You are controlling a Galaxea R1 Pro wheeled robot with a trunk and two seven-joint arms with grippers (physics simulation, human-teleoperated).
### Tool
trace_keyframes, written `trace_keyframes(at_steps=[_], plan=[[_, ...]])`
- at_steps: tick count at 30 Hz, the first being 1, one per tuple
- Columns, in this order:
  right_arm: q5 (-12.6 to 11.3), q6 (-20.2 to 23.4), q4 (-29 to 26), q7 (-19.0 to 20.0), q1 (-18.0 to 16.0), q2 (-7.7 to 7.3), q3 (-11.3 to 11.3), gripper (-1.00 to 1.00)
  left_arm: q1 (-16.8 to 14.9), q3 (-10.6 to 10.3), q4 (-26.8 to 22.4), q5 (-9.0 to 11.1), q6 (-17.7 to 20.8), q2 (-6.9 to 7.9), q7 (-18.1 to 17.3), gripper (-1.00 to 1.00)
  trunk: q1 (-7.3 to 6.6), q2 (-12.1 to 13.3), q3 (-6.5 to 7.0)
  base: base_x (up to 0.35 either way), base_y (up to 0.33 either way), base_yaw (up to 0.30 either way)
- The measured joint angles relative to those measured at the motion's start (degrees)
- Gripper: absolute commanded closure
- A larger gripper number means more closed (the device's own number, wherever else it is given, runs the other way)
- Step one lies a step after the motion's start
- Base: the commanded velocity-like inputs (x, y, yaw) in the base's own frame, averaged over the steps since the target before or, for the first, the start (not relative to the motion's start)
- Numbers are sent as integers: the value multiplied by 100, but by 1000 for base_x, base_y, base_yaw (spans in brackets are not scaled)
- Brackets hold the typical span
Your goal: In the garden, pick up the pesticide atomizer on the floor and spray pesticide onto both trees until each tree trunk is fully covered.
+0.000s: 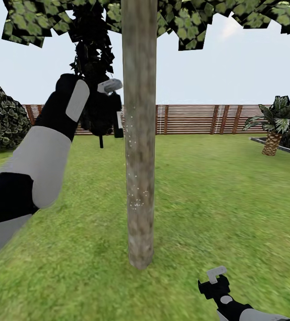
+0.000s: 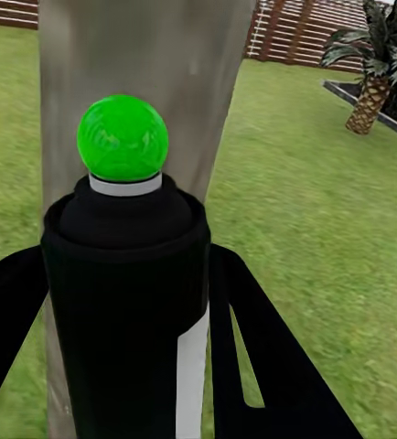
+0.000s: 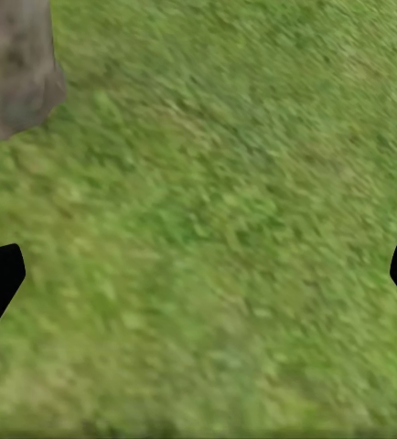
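Note:
A tree trunk [image 1: 139,133] rises straight ahead of me, grey-brown and mottled, under a leafy canopy [image 1: 180,22]. White specks of pesticide [image 1: 136,203] dot its bark low down and at mid height. My left gripper [image 1: 107,111] is raised just left of the trunk and is shut on the pesticide atomizer [image 1: 111,104], a dark bottle with a pale grey spray head. In the left wrist view the atomizer [image 2: 125,293] stands between both fingers [image 2: 262,347], its green dot pointing at the trunk [image 2: 153,55]. My right gripper [image 1: 215,280] hangs low over the grass, open [image 3: 198,279] and holding nothing.
Green lawn [image 1: 207,200] spreads all around. A brown slat fence [image 1: 198,119] closes the back. A short palm [image 1: 276,127] stands in a bordered bed at the right, a round bush [image 1: 2,116] at the left, and a dark narrow tree [image 1: 91,53] behind my left gripper.

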Motion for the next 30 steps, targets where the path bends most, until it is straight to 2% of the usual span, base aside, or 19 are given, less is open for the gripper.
trace_keyframes(at_steps=[5,9,17,24,30], plan=[[0,0,0,0,0,0,-1,-100,-488,0,398,2,-3,0,1,100,0,-1,0,0,0,0],[0,0,0,0,0,0,1,-100,-790,0,535,11,-6,0,1,100,-1,-2,1,0,0,0],[0,0,0,0,0,0,-1,-100,-1012,0,563,4,-7,0,1,100,0,-1,0,0,0,0],[0,0,0,0,0,0,0,-100,-1554,1,942,15,-7,0,1,100,0,-1,0,0,0,0],[0,0,0,0,0,6,0,-100,-1724,0,1004,19,1,0,0,100,0,0,0,0,0,0]])
